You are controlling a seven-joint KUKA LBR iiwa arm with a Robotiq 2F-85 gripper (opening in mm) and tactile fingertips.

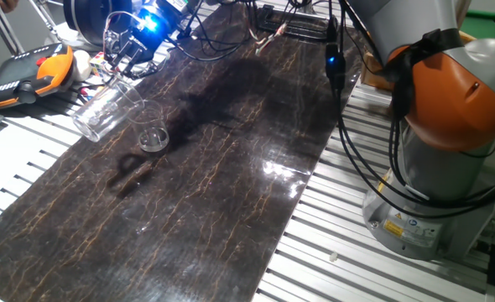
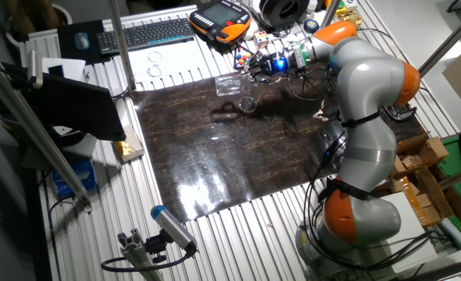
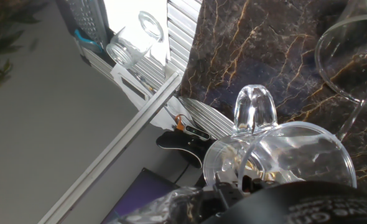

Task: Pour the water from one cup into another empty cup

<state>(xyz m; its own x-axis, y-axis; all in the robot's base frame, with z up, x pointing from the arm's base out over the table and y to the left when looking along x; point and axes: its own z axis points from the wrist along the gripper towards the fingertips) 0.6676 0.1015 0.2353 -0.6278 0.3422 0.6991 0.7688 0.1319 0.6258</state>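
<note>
The gripper (image 1: 120,52) is clamped on the tall cup (image 1: 105,111), tipped way over, nearly on its side above the dark marble mat (image 1: 197,184). Its mouth sits right next to the short cup (image 1: 153,134), which stands upright on the mat. Can't really make out any water.

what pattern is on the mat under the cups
Dark marble with thin orange-gold veins, clearest in the hand view.

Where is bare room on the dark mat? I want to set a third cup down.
Free: the wide stretch of the dark mat from the shorter cup toward the robot base. Crowded: the far corner, where the gripper tilts the taller cup.
</note>
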